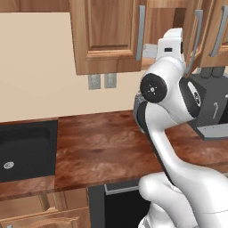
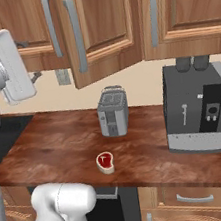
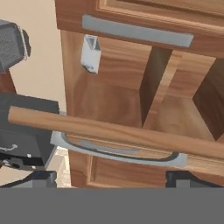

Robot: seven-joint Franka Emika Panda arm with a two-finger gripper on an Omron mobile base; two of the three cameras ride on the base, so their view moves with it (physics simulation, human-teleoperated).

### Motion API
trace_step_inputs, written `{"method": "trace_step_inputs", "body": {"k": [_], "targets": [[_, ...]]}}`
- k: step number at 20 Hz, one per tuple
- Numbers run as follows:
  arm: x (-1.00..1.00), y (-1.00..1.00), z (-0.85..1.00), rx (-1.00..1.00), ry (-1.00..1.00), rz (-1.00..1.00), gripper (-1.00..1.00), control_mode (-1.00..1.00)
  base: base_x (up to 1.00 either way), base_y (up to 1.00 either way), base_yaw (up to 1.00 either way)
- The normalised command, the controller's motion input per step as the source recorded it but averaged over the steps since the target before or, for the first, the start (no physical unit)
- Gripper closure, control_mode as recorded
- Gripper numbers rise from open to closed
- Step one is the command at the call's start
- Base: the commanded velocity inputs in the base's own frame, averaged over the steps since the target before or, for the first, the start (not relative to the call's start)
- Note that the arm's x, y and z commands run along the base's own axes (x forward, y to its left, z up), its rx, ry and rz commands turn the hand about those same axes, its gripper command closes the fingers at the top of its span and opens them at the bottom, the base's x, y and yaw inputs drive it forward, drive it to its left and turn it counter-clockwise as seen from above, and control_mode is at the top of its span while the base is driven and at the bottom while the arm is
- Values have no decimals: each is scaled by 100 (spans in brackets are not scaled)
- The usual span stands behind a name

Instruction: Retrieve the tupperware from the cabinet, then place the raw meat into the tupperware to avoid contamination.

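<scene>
white arm [image 1: 167,111] reared up, claw [image 3: 109,179] open at cabinet [image 3: 131,109], tupperware [image 3: 91,53] inside

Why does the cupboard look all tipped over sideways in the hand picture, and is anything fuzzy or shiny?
Hand view: the camera rolls with the hand, so the cabinet appears turned, its edges crisp. Right base view: the raw meat, toaster and coffee machine look sharp with soft shadows; no glare. Left base view: evenly lit wooden counter.

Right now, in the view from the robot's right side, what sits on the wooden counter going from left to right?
The raw meat → the toaster → the coffee machine.
</scene>
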Motion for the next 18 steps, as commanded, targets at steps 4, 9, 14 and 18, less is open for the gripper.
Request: {"method": "trace_step_inputs", "body": {"k": [4,9,14,18], "targets": [[11,-8,-4,6,-8,0,-100,-100,0,0,0],[18,-1,-5,4,-6,0,-100,-100,0,0,0],[25,0,-6,3,-2,-2,-100,-100,0,0,0],[29,0,-4,2,0,-2,-100,-100,0,0,0]]}}
